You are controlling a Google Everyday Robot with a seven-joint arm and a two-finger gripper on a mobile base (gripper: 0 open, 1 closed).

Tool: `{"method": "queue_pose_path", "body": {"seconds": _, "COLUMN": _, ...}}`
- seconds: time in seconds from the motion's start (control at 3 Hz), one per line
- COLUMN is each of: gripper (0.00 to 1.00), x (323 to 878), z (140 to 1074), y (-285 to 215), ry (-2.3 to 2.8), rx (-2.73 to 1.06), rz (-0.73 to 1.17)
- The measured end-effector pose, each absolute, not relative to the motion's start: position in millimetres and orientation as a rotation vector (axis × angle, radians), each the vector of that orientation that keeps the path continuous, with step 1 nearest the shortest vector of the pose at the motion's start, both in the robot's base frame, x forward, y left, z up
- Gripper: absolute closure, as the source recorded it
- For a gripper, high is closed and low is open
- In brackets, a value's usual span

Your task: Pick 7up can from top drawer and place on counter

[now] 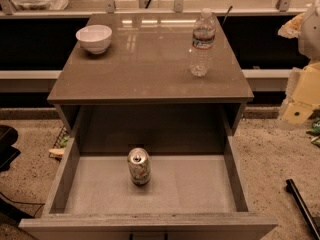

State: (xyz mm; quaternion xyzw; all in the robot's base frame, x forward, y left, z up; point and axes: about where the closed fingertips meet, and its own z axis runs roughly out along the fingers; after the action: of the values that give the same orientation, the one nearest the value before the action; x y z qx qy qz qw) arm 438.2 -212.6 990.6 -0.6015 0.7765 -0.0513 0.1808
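Note:
The 7up can (139,166) stands upright on the flat grey bottom of the open top drawer (200,184), a little left of the middle. The drawer is pulled out toward the camera, with its front panel (150,226) along the bottom edge. The glossy brown counter (145,69) lies above and behind the drawer. My gripper (298,109) is a pale yellowish-white shape at the right edge, off the right side of the cabinet. It is well away from the can and holds nothing that I can see.
A white bowl (94,38) sits at the counter's back left. A clear plastic water bottle (202,43) stands at its back right. A dark rod (302,206) lies on the speckled floor at the right, and dark objects (7,144) sit at the left.

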Motion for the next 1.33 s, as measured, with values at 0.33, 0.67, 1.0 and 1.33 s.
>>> {"method": "queue_pose_path", "body": {"seconds": 0.33, "gripper": 0.00, "x": 438.1, "z": 990.6, "y": -212.6, "ry": 2.193, "rx": -1.699, "rz": -0.145}}
{"method": "queue_pose_path", "body": {"seconds": 0.67, "gripper": 0.00, "x": 438.8, "z": 987.6, "y": -208.6, "ry": 2.165, "rx": -1.668, "rz": -0.088}}
{"method": "queue_pose_path", "body": {"seconds": 1.0, "gripper": 0.00, "x": 442.5, "z": 965.6, "y": -191.0, "ry": 2.060, "rx": -1.616, "rz": 0.082}}
{"method": "queue_pose_path", "body": {"seconds": 1.33, "gripper": 0.00, "x": 441.0, "z": 926.7, "y": -165.0, "ry": 1.939, "rx": -1.560, "rz": 0.259}}
